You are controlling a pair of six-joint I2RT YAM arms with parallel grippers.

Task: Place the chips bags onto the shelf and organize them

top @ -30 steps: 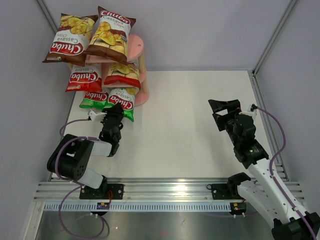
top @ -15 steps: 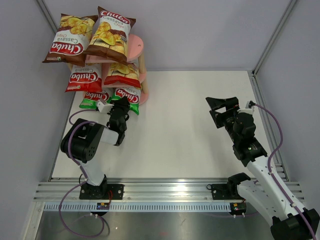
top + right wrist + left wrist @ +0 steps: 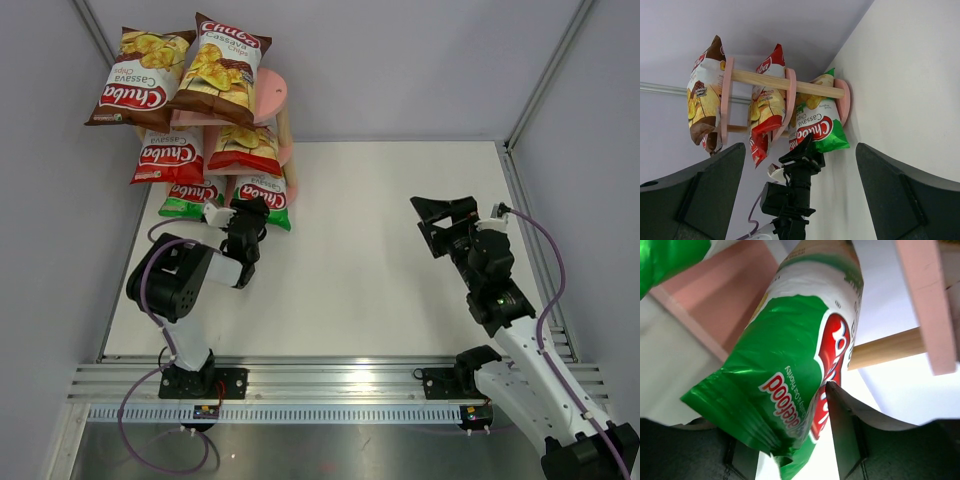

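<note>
Top external view is showing my left gripper (image 3: 247, 212) reaching up to the small pink three-tier shelf with oval boards and light wooden posts (image 3: 270, 95), which is standing at the far left corner of the white table (image 3: 380, 250). My left jaws are standing parted around the near end of a glossy green cassava chips bag (image 3: 263, 196). In the left wrist view that crinkled end is hanging between my fingers, resting against one finger (image 3: 842, 435) with a bright gap showing on its other side, so I am not squeezing it. The bag's far part is lying on the bottom pink board, just beside a wooden post (image 3: 885, 347). A second green bag (image 3: 185, 198) is lying next to it on the same tier. On the middle tier a red-and-white bag (image 3: 168, 156) is sitting on the left and a second red-and-white bag (image 3: 246, 148) on the right. On the top tier a brown bag (image 3: 135, 78) and a second brown bag (image 3: 222, 65) are overhanging the board. My right gripper (image 3: 441, 225) is hovering over the right side of the table, well apart from the shelf, its jaws spread wide and holding nothing
</note>
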